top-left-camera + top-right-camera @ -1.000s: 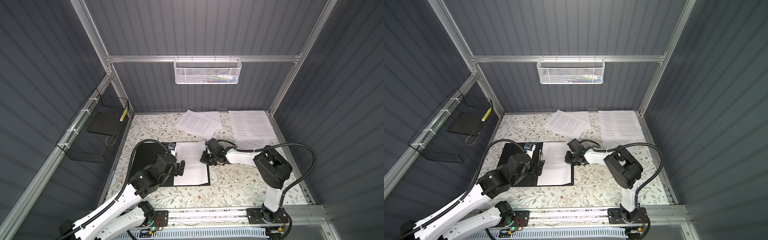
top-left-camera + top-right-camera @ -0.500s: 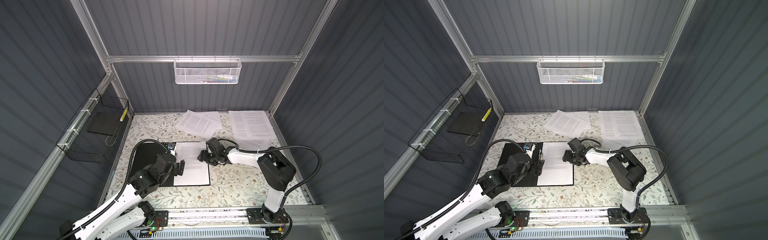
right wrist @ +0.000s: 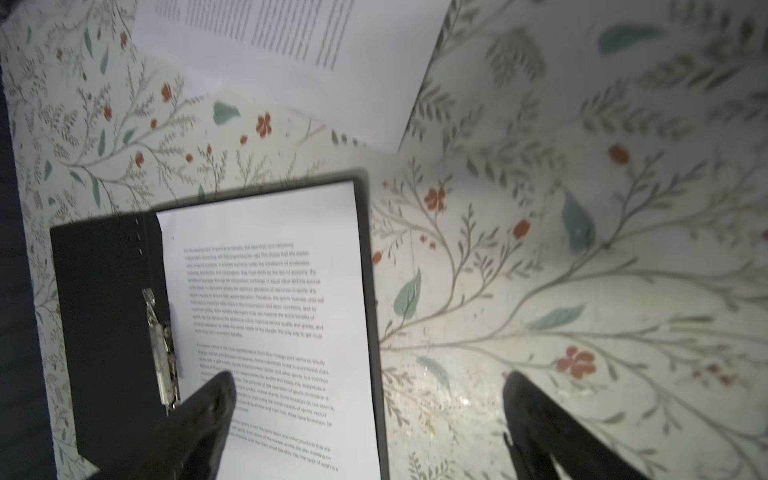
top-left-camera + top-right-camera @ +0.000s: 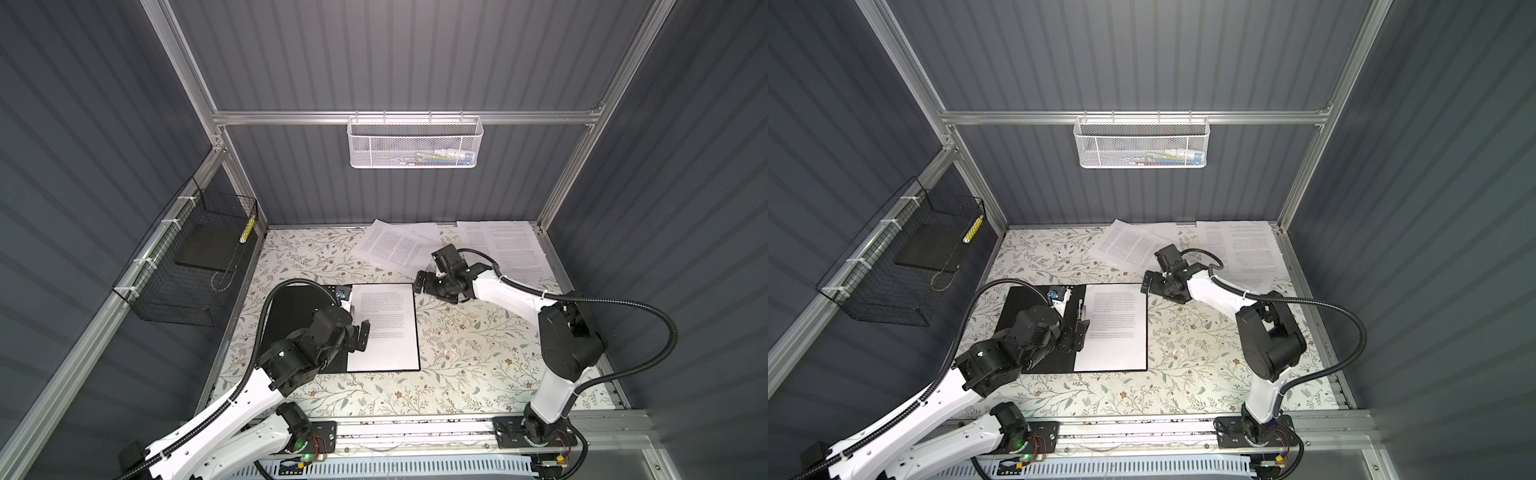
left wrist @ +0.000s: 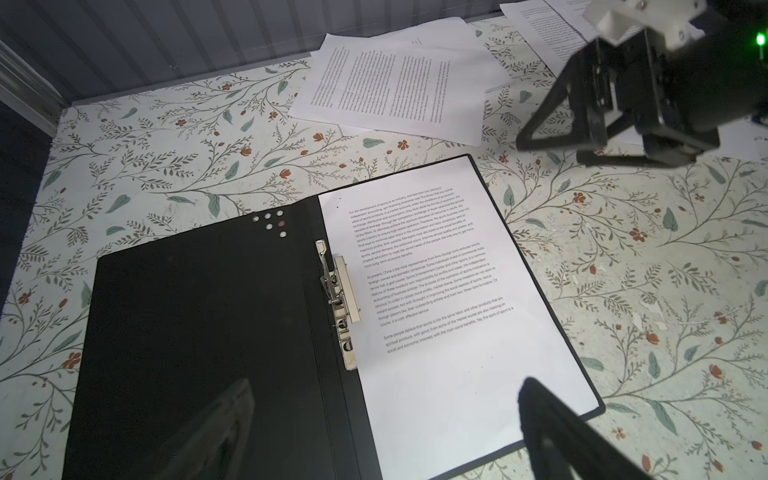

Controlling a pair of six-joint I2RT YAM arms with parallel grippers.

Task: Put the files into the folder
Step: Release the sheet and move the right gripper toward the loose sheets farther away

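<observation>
Matte black folder open flat on floral cloth, one white printed sheet squared on its right leaf beside the steel clip. Right gripper spread wide, empty, just off the folder's far right corner. Left gripper likewise spread, empty, over the spine. Other files loose, overlapping, along the back wall.

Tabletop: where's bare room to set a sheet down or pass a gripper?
Free: tabletop strip between folder and front rail; patch between folder's right edge and right arm; back-left corner, bordered by back wall, folder and skewed sheets. Crowded: back right, where sheet stack and open right gripper sit; left gripper hangs over the folder.
</observation>
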